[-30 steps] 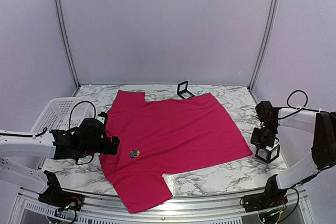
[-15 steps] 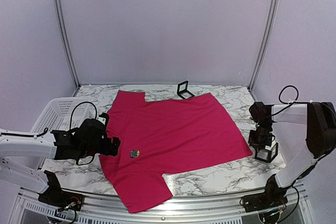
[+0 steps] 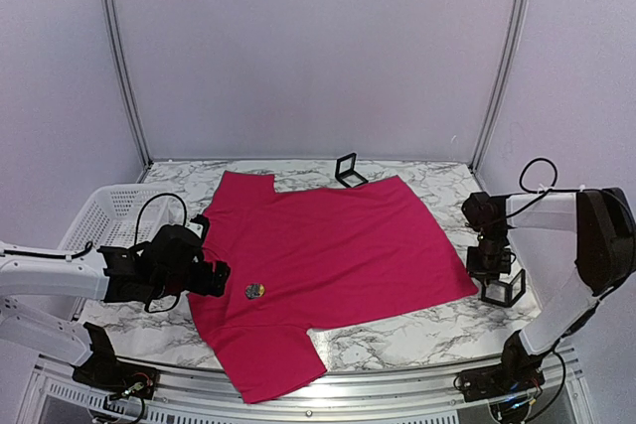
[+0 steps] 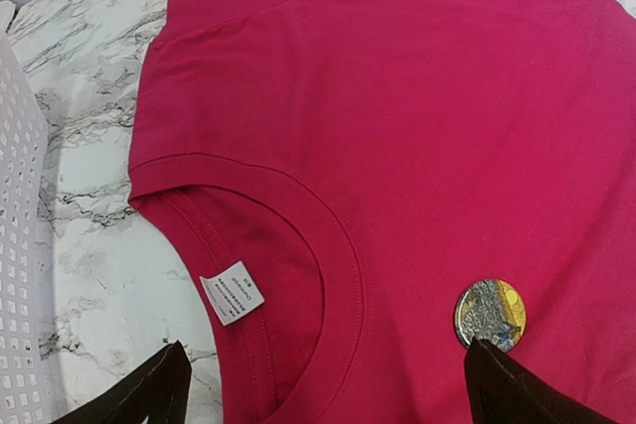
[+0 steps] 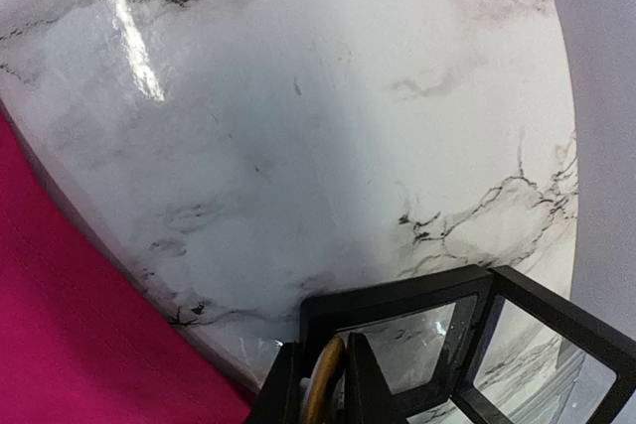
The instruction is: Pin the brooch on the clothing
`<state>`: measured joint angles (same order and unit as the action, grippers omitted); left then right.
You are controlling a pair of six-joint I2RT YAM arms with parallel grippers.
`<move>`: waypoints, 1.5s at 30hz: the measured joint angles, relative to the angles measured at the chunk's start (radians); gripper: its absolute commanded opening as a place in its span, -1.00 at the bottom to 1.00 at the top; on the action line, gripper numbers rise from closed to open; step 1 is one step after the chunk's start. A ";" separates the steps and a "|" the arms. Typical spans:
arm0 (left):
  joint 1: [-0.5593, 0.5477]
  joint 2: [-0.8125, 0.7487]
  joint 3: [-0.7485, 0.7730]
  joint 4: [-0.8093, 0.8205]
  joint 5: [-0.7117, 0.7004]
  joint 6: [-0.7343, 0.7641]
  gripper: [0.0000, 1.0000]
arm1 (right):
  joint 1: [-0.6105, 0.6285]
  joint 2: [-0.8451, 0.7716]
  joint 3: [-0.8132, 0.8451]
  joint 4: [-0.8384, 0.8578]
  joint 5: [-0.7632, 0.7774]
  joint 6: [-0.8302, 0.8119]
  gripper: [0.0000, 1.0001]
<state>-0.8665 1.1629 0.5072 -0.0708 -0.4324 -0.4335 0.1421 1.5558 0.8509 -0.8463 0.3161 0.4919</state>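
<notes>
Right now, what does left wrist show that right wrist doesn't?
Left wrist only: neck label, brooch on the shirt, basket. Right wrist only: a black frame box and a gold piece between its jaws. Both: the shirt and the marble table.

On the clothing, a finger of the left gripper is hiding the brooch's lower rim, the label's print is showing too small to read, and just off the clothing's edge a gold ring is running out past the picture's bottom.
</notes>
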 measured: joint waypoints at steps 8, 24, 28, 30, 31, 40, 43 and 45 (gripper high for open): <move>0.000 0.006 0.000 0.007 0.027 0.008 0.98 | 0.010 0.000 0.023 -0.028 0.032 0.000 -0.73; 0.000 0.035 0.000 0.022 0.066 0.024 0.98 | 0.023 0.004 0.023 -0.037 0.051 -0.007 -1.00; 0.000 0.042 0.000 0.023 0.074 0.027 0.98 | 0.032 0.004 0.035 -0.060 0.057 -0.006 -1.00; 0.000 0.043 0.000 0.023 0.076 0.027 0.98 | 0.037 0.003 0.053 -0.072 0.061 -0.006 -1.00; 0.000 0.043 0.000 0.023 0.077 0.028 0.98 | 0.039 0.003 0.063 -0.077 0.062 -0.007 -1.00; 0.000 -0.046 -0.022 0.052 0.072 0.040 0.97 | 0.168 -0.002 0.215 -0.125 0.061 -0.076 -1.00; 0.000 -0.141 -0.034 0.070 0.061 0.057 0.97 | 0.297 -0.002 0.341 -0.114 0.008 -0.143 -1.00; 0.000 -0.203 -0.037 0.087 0.055 0.072 0.97 | 0.386 0.000 0.446 -0.078 -0.064 -0.196 -1.00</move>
<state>-0.8665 0.9604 0.4698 0.0158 -0.3771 -0.3614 0.5278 1.5555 1.2972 -0.9245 0.2516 0.2962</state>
